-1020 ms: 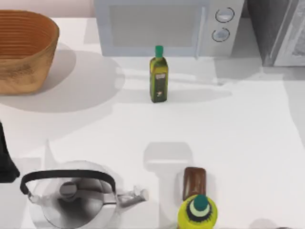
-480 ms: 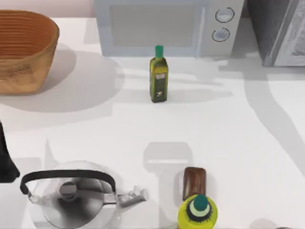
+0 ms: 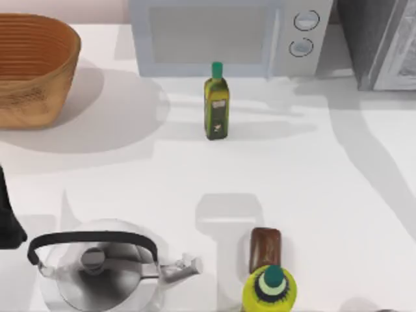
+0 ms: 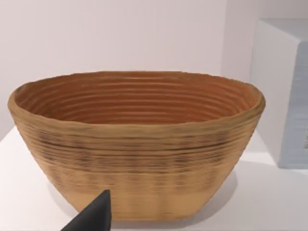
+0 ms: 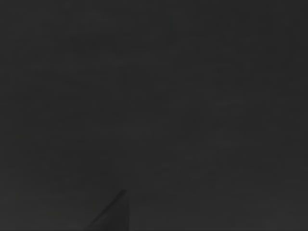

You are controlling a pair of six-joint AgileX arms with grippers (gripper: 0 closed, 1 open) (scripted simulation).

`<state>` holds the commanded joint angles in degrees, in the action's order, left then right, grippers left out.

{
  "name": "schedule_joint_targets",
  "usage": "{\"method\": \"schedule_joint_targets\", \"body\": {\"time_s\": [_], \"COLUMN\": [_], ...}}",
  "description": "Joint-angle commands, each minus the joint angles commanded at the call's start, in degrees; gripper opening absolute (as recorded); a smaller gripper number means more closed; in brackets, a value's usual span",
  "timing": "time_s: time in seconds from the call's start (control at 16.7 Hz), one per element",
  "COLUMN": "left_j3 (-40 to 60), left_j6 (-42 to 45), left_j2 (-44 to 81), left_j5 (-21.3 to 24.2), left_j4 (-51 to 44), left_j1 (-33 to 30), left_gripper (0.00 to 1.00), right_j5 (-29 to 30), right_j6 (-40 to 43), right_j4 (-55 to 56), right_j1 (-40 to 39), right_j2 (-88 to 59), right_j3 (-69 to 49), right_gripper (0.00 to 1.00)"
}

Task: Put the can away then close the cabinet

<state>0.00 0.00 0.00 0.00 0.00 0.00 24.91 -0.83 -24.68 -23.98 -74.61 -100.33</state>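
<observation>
The cabinet [image 3: 363,39] stands at the table's far right corner, a dark grey box with a pale framed door panel [image 3: 398,62], partly cut off by the picture's edge. The can is out of view. My left arm [image 3: 8,218] is parked at the table's left edge. In the left wrist view one of its dark fingertips [image 4: 95,215] pokes in before the wicker basket. The right wrist view is dark.
A wicker basket [image 3: 32,68] sits far left, with a light grey microwave [image 3: 221,36] at the back middle. A green oil bottle [image 3: 216,104] stands before the microwave. Along the front are a steel kettle [image 3: 97,270], a brown block [image 3: 265,249] and a yellow bottle with a teal cap [image 3: 270,289].
The long shadow on the right side of the table has spread and shifted. No object on the table has moved, and the left arm stays still.
</observation>
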Motion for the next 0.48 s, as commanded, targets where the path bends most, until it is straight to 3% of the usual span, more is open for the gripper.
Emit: {"method": "schedule_joint_targets", "body": {"time_s": [0.48], "left_j3": [0.0], "left_j6": [0.0], "left_j2": [0.0], "left_j5": [0.0], "left_j4": [0.0], "left_j1": [0.0], "left_gripper": [1.0], "right_j5": [-3.76], "right_j6": [-0.03], "right_j4": [1.86], "right_j1": [4.31], "right_j2": [-7.55], "right_j3": [-4.91], "right_gripper": [1.0]}}
